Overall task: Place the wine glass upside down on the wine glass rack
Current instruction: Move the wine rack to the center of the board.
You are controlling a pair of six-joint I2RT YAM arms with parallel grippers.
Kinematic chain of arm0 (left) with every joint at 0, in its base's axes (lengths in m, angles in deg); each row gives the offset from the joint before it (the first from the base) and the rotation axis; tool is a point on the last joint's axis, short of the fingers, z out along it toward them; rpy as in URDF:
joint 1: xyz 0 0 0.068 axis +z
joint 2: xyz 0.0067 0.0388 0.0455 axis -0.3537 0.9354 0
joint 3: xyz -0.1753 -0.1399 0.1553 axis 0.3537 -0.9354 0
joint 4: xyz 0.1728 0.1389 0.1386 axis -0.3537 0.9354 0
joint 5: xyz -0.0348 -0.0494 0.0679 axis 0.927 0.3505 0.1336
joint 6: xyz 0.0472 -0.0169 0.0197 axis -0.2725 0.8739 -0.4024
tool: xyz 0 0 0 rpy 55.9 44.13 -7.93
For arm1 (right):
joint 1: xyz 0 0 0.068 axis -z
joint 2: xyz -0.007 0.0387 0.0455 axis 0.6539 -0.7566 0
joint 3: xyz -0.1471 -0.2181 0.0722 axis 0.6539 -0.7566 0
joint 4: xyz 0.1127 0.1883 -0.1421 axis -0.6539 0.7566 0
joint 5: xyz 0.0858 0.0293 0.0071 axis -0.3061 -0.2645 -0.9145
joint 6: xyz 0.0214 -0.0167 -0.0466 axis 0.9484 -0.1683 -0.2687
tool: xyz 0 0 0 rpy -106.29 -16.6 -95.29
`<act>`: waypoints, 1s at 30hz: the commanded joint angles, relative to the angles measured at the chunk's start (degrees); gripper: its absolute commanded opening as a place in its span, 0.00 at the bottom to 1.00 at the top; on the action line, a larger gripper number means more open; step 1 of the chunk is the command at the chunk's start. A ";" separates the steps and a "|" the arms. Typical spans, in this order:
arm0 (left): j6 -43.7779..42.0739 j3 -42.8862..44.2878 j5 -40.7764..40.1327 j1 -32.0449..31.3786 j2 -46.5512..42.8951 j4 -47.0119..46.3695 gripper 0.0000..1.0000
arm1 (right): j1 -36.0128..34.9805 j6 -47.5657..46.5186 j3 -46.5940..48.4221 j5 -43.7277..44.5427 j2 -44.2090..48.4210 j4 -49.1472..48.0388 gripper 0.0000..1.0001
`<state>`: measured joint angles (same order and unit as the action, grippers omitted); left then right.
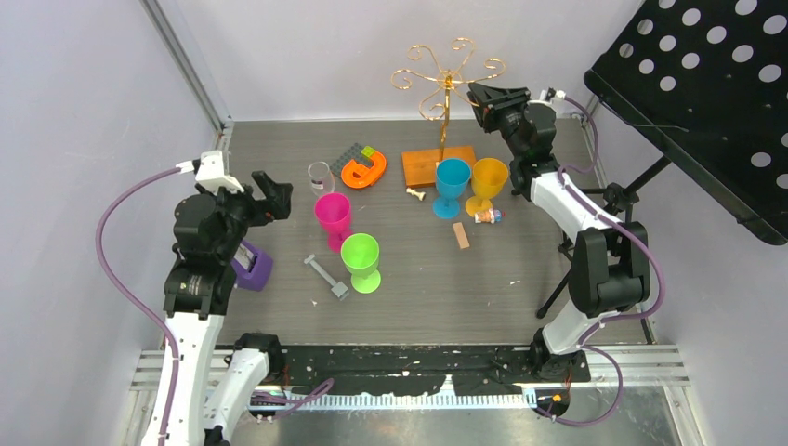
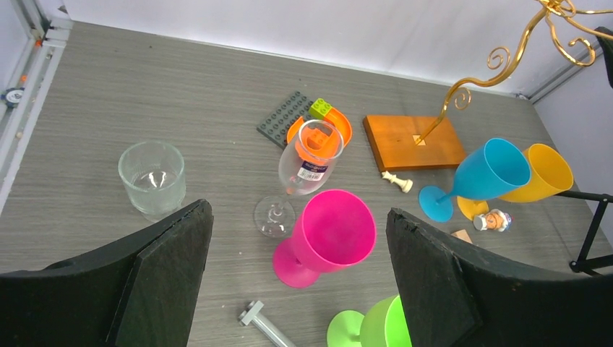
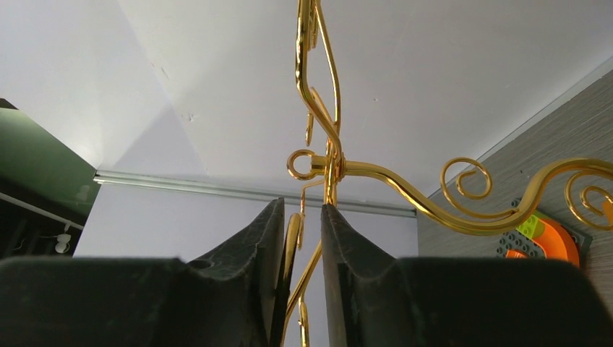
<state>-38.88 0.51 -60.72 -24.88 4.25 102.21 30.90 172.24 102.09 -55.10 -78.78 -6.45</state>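
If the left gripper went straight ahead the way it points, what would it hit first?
Probably the pink goblet, centred between its open jaws; the clear wine glass sits just beyond. Depth unclear.

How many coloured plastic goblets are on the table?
4: pink goblet left of centre, green goblet just nearer, blue goblet and yellow goblet beside the rack base. None looks hidden.

The wine glass rack (image 3: 329, 166) was glossy gold metal wire on a smooth wooden base (image 2: 413, 141); the wine glass (image 2: 311, 163) clear glass; the pink goblet (image 2: 336, 231) shiny plastic; the table (image 2: 144, 94) matt grey woodgrain.
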 commanded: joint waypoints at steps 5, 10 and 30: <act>-0.60 -0.63 -1.10 -0.28 -1.15 -0.04 0.89 | -0.85 -0.54 3.55 -0.13 2.03 5.78 0.23; -0.40 -0.75 -1.19 -0.23 -1.39 0.12 0.89 | -1.39 0.17 3.31 0.46 3.33 7.61 0.15; 0.83 -1.17 -1.78 -0.27 -1.50 0.00 0.89 | -5.23 7.47 4.75 -1.37 7.49 10.59 0.06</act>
<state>-38.55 -0.47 -61.92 -24.88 3.42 102.89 27.51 177.09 103.97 -52.97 -74.61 5.07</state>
